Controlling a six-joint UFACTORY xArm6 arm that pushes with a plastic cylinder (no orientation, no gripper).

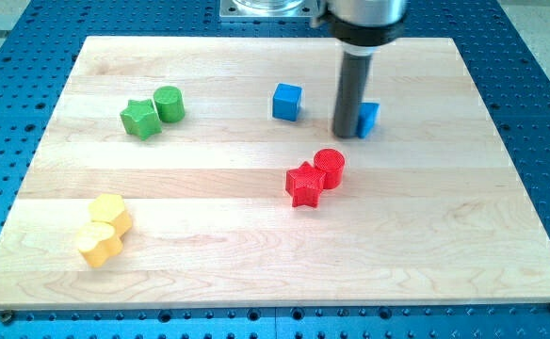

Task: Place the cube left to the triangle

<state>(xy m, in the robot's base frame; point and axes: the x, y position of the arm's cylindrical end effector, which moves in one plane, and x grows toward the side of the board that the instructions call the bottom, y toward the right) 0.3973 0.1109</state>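
- Camera view, risks: my tip [347,134] stands on the board [256,273], touching or just beside the blue block [369,119] on its right, which it half hides. I take that one for the triangle, though I cannot confirm its shape.
- The blue cube [287,102], the thing to move, sits near my tip's left and slightly toward the view's top, apart from it. It already lies left of the hidden block, so a careless sweep could undo that.
- If I slide right, I judge I would shove the triangle away; an off-centre push on the cube could spin it.
- There is no gripper on this rig, so nothing is held or clamped; the rod only pushes.
- Camera view, materials: the board is pale, smooth wood in planks; the blocks look like matte, ribbed plastic.
- Below my tip, a red star [304,185] touches a red cylinder [330,167].
- Far to my tip's left, a green star [140,120] touches a green cylinder [169,103].
- Lower left, two yellow blocks [105,230] sit together, shapes unclear.
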